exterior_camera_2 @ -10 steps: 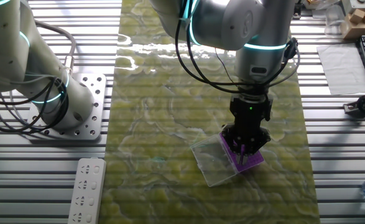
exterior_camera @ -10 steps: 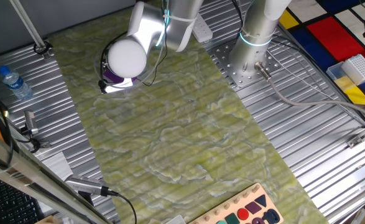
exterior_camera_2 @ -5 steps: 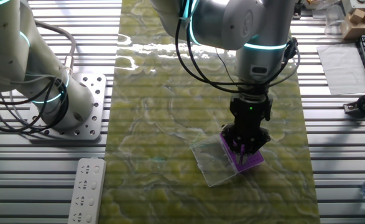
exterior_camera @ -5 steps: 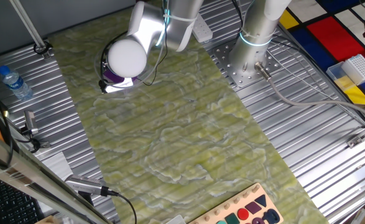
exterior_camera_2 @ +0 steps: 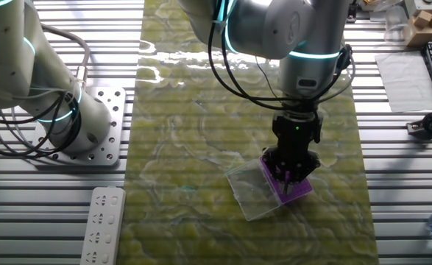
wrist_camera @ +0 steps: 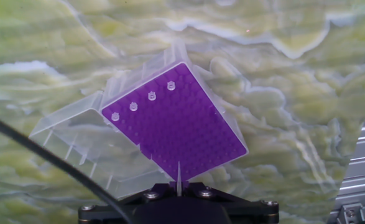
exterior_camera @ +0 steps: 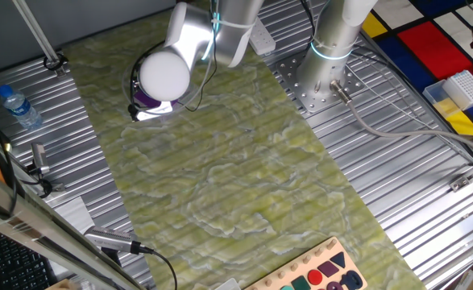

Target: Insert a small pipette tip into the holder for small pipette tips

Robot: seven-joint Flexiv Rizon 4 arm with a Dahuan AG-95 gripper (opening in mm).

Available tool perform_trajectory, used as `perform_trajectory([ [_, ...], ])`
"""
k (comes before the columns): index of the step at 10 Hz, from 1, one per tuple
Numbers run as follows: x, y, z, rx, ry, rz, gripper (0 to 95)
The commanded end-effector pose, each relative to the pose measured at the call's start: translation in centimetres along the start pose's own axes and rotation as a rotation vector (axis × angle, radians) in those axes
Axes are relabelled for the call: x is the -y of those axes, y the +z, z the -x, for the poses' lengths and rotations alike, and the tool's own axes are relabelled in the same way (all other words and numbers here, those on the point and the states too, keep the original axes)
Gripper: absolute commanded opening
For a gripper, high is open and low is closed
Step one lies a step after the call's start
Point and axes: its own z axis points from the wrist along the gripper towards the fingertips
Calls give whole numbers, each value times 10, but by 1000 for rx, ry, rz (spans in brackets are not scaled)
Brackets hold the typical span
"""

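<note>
Nothing has shifted over the last second. In hand view, a small pipette tip (wrist_camera: 178,176) is pinched in the closed pincer (wrist_camera: 178,186), hung over the near edge of the purple holder (wrist_camera: 176,121). 4 tips (wrist_camera: 143,99) are seated along its far row. Clear cover (wrist_camera: 89,140) lies alongside on the desk (exterior_camera_2: 201,132). Insertion judged still pending.

A green marbled mat (exterior_camera: 244,169) covers the ribbed metal table (exterior_camera: 397,185). A water bottle (exterior_camera: 18,107) stands at one edge, a white gridded rack (exterior_camera: 467,87) opposite, a white power strip (exterior_camera_2: 101,224) beside the mat.
</note>
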Motion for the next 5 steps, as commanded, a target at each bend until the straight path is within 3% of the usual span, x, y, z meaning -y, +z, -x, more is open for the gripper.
perform_trajectory([
  [1,0,0,0,2,0,0,0],
  [5,0,1,3,4,5,1,0],
])
